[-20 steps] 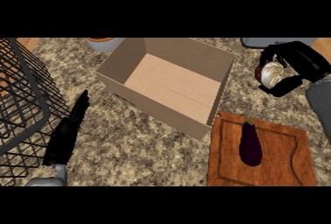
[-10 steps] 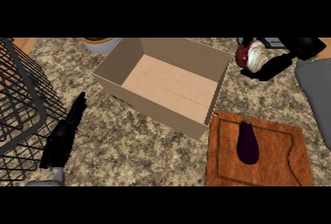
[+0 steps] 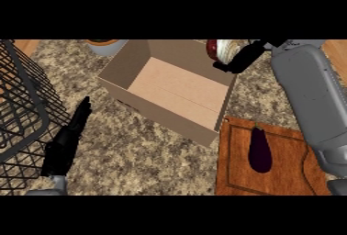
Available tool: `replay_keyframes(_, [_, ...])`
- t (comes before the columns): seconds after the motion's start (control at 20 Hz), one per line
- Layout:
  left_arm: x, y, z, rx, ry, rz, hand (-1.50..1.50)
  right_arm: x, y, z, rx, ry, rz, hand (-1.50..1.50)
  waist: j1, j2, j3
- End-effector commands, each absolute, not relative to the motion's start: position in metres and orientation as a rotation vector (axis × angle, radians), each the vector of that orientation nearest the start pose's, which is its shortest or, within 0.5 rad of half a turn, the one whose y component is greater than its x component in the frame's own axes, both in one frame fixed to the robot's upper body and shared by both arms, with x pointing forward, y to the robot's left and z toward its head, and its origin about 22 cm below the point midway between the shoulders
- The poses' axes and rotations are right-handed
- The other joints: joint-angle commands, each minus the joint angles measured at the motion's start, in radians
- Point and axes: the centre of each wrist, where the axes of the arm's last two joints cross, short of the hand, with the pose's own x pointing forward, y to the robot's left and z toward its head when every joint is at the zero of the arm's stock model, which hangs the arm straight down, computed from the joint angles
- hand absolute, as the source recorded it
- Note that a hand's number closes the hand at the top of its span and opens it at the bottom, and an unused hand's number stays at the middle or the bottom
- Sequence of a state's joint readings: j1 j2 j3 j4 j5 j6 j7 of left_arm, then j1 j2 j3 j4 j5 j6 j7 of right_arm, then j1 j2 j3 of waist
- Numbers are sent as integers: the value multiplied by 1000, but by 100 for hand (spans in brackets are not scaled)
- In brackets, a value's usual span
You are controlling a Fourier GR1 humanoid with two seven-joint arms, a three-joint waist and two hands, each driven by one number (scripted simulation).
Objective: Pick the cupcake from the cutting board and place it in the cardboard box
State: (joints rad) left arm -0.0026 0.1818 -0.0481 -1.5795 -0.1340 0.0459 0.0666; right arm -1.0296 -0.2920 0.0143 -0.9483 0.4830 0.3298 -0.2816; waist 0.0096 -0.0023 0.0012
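While curling round the cupcake [image 3: 219, 48], the right hand [image 3: 240, 58] is hovering at the cardboard box [image 3: 177, 87] rim.
Next, probably: moving inward over the opening, then uncurling.

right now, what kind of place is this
Most likely a kitchen counter: a speckled stone countertop, a wooden cutting board with an eggplant on it, and a black wire rack at the left.

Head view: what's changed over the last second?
The right robot hand, shut on the cupcake, moved left and farther out, to the far right corner of the cardboard box. The left robot hand, box, cutting board and eggplant stayed put.
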Motion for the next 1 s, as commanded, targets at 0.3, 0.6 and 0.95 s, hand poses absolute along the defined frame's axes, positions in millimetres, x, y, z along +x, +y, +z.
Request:
replay_keyframes(0.3, [242, 274, 25, 361, -1473, -231, 0, 441, -84, 187, -262, -1819, 1251, 150, 27, 9, -1])
replay_keyframes(0.6, [250, 271, 19, 369, -1481, -234, 0, 442, -52, 153, -304, -1691, 1327, 150, 33, 15, -2])
replay_keyframes(0.95, [262, 273, 20, 334, -1483, -237, 0, 446, -52, 129, -278, -1654, 1199, -150, 54, 22, -2])
